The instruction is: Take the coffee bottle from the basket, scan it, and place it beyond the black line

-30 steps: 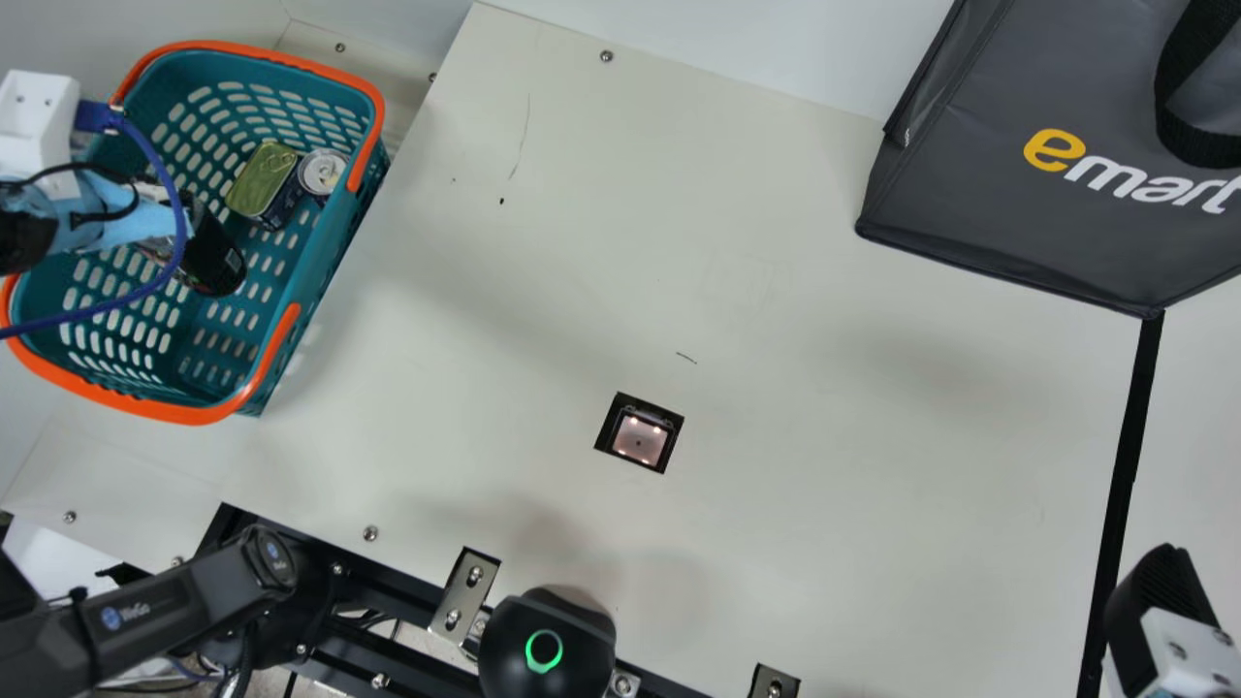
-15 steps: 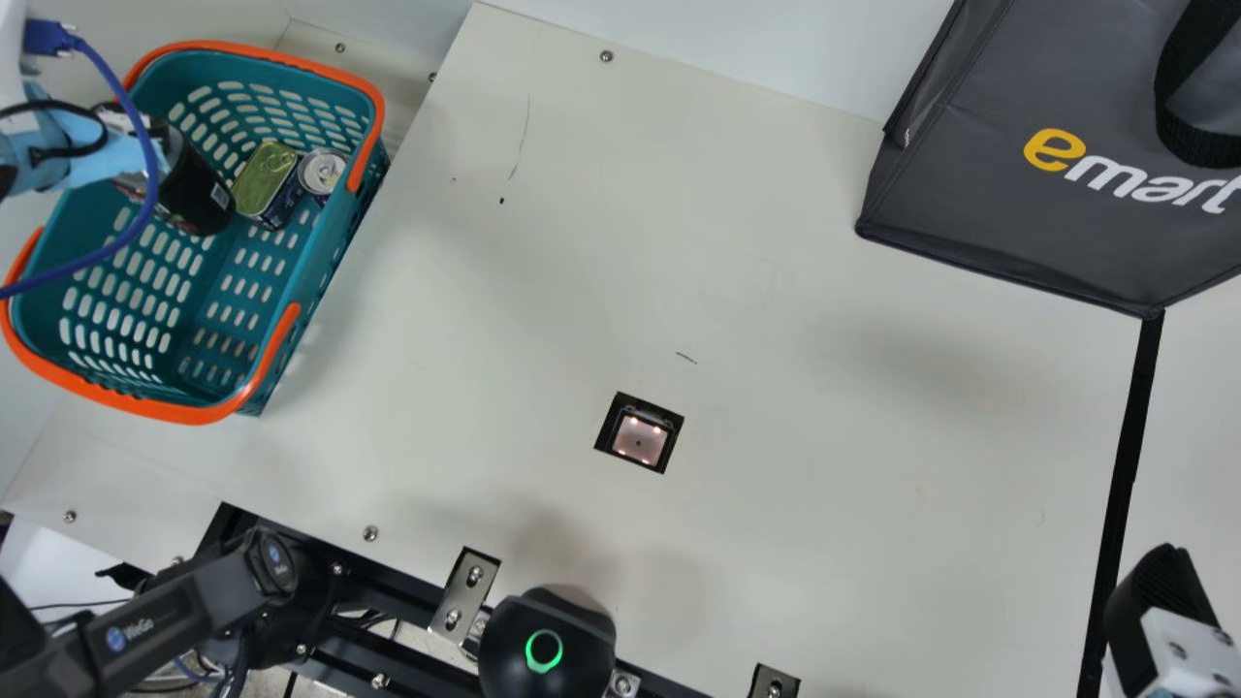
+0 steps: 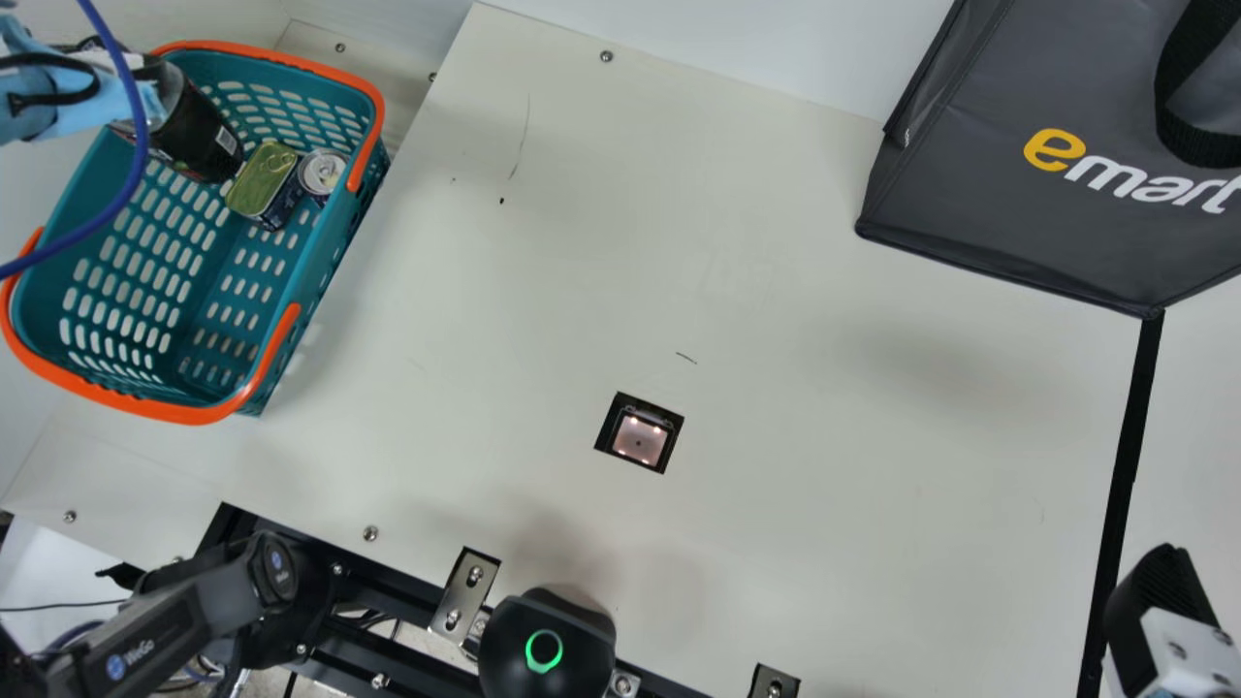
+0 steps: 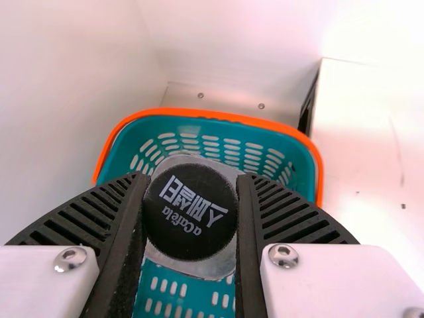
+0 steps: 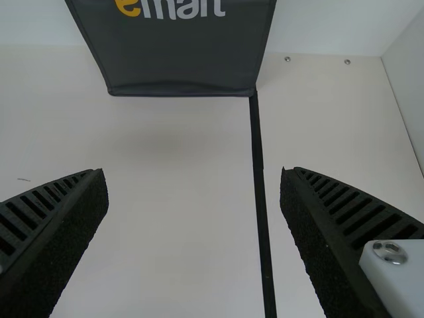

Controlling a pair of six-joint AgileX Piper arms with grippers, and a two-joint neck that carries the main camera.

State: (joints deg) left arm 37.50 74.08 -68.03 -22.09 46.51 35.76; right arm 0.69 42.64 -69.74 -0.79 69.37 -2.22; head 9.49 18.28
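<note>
1. Bottle [image 3: 199,131]: black, a small white patch on its side; cap [image 4: 190,232] black with white lettering.
2. Basket [image 3: 179,397]: teal, patterned with rows of slots; rim and handles orange.
3. Tin [image 3: 262,179]: yellow-green lid, dark blue side.
4. Can [image 3: 321,172]: silver top.
5. Worktop [image 3: 776,485]: cream, with a few thin dark marks.
6. Scanner [image 3: 640,438]: pinkish panel with bright spots, black surround.
7. Line [image 3: 1125,475]: solid black.
8. Bag [image 3: 999,223]: dark grey, yellow and white lettering, black strap.
9. Cable [image 3: 138,126]: blue.
10. Dome [image 3: 548,645]: black, glowing green ring.
11. Right gripper [image 3: 1159,601]: black ribbed jaws, white block.
</note>
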